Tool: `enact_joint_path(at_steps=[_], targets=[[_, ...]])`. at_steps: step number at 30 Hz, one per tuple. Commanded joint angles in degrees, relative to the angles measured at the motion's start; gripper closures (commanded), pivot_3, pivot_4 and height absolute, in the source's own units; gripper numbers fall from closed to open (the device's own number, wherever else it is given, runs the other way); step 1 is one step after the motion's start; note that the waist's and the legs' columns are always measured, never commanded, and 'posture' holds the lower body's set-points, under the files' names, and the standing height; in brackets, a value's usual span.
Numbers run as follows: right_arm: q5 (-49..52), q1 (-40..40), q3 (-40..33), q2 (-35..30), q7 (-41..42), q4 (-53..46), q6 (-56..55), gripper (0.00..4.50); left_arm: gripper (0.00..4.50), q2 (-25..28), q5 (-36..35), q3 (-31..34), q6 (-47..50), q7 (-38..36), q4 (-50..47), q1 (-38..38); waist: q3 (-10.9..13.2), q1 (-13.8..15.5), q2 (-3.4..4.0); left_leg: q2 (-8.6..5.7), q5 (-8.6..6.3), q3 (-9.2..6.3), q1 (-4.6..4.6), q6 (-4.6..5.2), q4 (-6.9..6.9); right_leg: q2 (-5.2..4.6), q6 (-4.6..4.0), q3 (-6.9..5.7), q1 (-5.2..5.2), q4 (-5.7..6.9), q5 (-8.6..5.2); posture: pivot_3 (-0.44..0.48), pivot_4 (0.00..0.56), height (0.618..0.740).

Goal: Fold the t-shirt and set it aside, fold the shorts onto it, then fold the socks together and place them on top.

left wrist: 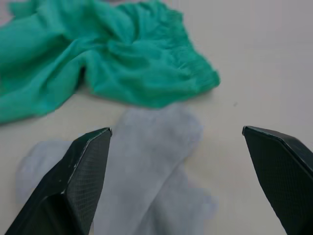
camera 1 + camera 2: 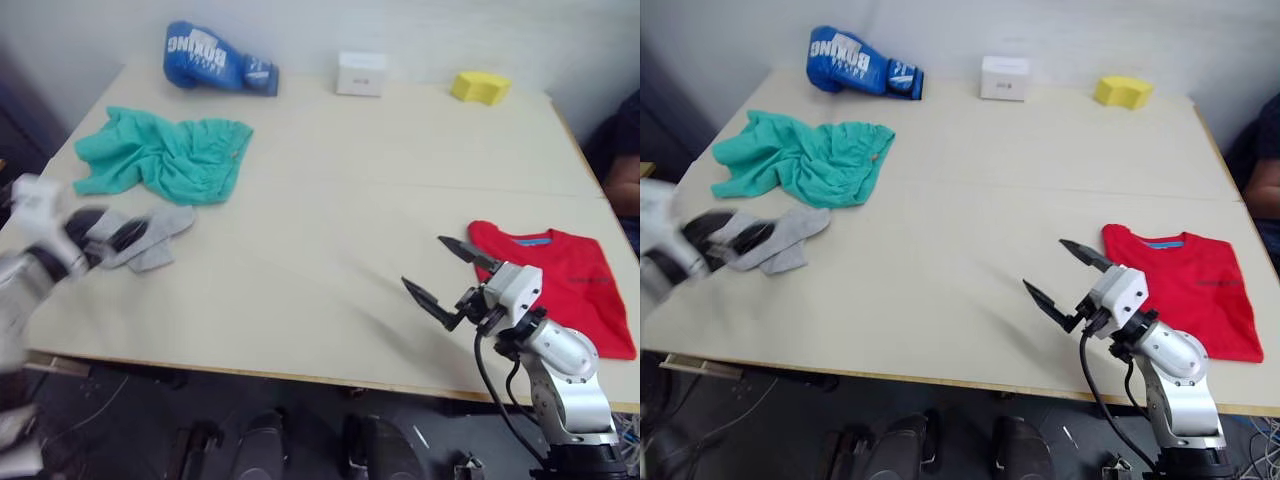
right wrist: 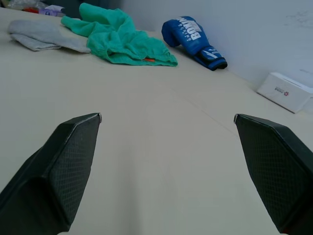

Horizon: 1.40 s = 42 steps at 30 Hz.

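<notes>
The red t-shirt [image 2: 565, 282] lies folded at the table's right edge. Teal shorts [image 2: 165, 155] sit crumpled at the far left, with the grey socks [image 2: 150, 238] lying together just nearer the front edge. My left gripper [image 2: 108, 236] hovers open at the left end of the socks; the left wrist view shows its fingers [image 1: 78, 181] spread over the socks [image 1: 146, 161] below the shorts [image 1: 98, 63]. My right gripper [image 2: 452, 277] is open above bare table, left of the t-shirt, holding nothing.
A blue boxing glove [image 2: 215, 60], a white box [image 2: 361, 74] and a yellow block [image 2: 480, 87] line the table's far edge. A person's arm [image 2: 625, 165] shows at the right edge. Bare tabletop [image 2: 340, 230] spans the middle.
</notes>
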Motion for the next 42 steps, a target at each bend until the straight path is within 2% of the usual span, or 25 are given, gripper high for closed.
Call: enact_joint_path(at_steps=[1, 5, 7, 10, 13, 16, 25, 27, 29, 32, 35, 39, 42], targets=[[0.1, 1.6, -1.9, -0.4, -1.8, -3.0, 0.4, 0.05, 0.00, -3.2, 9.6, -9.0, -7.7, -2.0, 21.0, -15.7, 0.0, -0.1, -0.15, -0.19, 0.02, 0.20, 0.02, -0.04, 0.15, 0.16, 0.11, -0.05, -0.12, 0.20, -0.14, 0.000, 0.150, 0.740], [-0.2, 4.0, -3.8, -0.4, -4.5, -5.5, 0.9, 0.05, 0.00, -8.4, 18.0, -14.4, -18.4, 0.6, 44.5, -29.5, 0.0, -1.3, -0.24, -0.23, -0.20, 0.61, 0.07, 0.03, 0.47, 0.29, 0.24, 0.20, -0.23, 0.41, -0.28, 0.000, 0.150, 0.740], [-0.5, 6.3, -4.4, -0.1, -5.7, -7.7, 1.2, 0.05, 0.00, -10.3, 20.5, -15.2, -21.0, 3.7, 51.5, -32.6, 0.1, -1.9, -0.31, -0.24, -0.47, 0.78, 0.12, 0.15, 0.90, 0.18, 0.37, 0.40, -0.31, 0.66, -0.50, 0.000, 0.150, 0.740], [-0.9, 9.1, -5.1, 0.3, -7.8, -10.7, 1.7, 0.05, 0.00, -11.9, 23.4, -15.7, -23.3, 7.1, 56.4, -33.9, 0.1, -2.2, -0.37, 0.02, -0.49, 0.81, 0.19, 0.17, 1.03, 0.10, 0.38, 0.51, -0.36, 0.94, -0.55, 0.000, 0.150, 0.740], [-1.4, 12.0, -6.5, 0.6, -9.9, -13.3, 1.8, 0.00, 0.60, -13.4, 24.9, -14.9, -24.2, 10.1, 58.6, -33.8, 0.1, -2.1, -0.48, 0.13, -0.51, 0.78, 0.18, 0.15, 1.27, 0.10, 0.35, 0.52, -0.41, 1.23, -0.55, 0.000, 0.150, 0.740], [-2.0, 14.1, -7.5, 0.6, -11.4, -15.1, 1.9, 0.00, 1.51, -14.1, 24.4, -12.4, -27.7, 12.7, 59.2, -33.7, 0.1, -1.9, -0.53, 0.16, -0.60, 0.70, 0.19, 0.24, 1.39, 0.01, 0.29, 0.57, -0.41, 1.38, -0.52, 0.000, 0.150, 0.740], [-2.0, 18.0, -9.5, -0.1, -12.3, -17.9, 2.8, 0.00, 4.37, -14.4, 26.2, -9.9, -37.0, 10.8, 59.4, -32.8, 0.1, -1.5, -0.56, 0.20, -0.80, 0.74, 0.15, 0.24, 1.72, 0.05, 0.20, 0.53, -0.41, 1.58, -0.62, 0.000, 0.150, 0.740], [-2.2, 18.0, -9.1, -0.1, -12.2, -17.9, 3.0, 0.00, 4.44, -14.7, 25.4, -8.6, -38.4, 9.5, 59.1, -33.9, 0.1, -1.6, -0.58, 0.20, -0.80, 0.76, 0.15, 0.25, 1.76, 0.08, 0.20, 0.53, -0.41, 1.60, -0.62, 0.000, 0.150, 0.740], [-2.3, 17.7, -8.8, -0.1, -12.1, -17.8, 3.2, 0.00, 4.44, -15.1, 25.0, -7.8, -40.4, 7.0, 58.8, -35.3, 0.1, -1.5, -0.58, 0.19, -0.80, 0.77, 0.15, 0.25, 1.79, 0.08, 0.20, 0.53, -0.41, 1.63, -0.62, 0.000, 0.150, 0.740], [-2.1, 16.6, -7.8, -0.4, -11.2, -16.5, 3.2, 0.00, 4.44, -15.8, 26.2, -9.2, -45.1, -0.4, 57.5, -38.7, 0.1, -1.5, -0.63, 0.18, -0.80, 0.77, 0.12, 0.25, 1.81, 0.15, 0.20, 0.49, -0.41, 1.63, -0.62, 0.000, 0.150, 0.740], [-2.4, 14.8, -7.3, -0.5, -10.5, -14.9, 3.1, 0.00, 4.44, -17.2, 23.6, -7.8, -46.8, -8.9, 56.1, -41.1, 0.1, -1.4, -0.65, 0.14, -0.82, 0.90, 0.10, 0.28, 1.85, 0.14, 0.20, 0.49, -0.41, 1.63, -0.62, 0.000, 0.150, 0.740], [-2.6, 12.5, -7.0, -0.8, -9.8, -12.7, 2.8, 0.00, 4.44, -20.4, 19.6, -9.2, -51.5, -28.2, 48.1, -40.4, 0.1, -1.5, -0.65, 0.12, -0.81, 1.32, 0.12, 0.28, 1.87, 0.15, 0.23, 0.50, -0.40, 1.63, -0.64, 0.000, 0.150, 0.740], [-2.5, 11.3, -7.0, -1.1, -8.8, -11.2, 2.4, 0.00, 4.44, -22.9, 16.8, -10.1, -49.6, -35.0, 40.3, -37.8, 0.1, -1.7, -0.65, 0.15, -0.81, 1.35, 0.12, 0.27, 1.90, 0.17, 0.21, 0.53, -0.40, 1.66, -0.65, 0.000, 0.150, 0.740]])
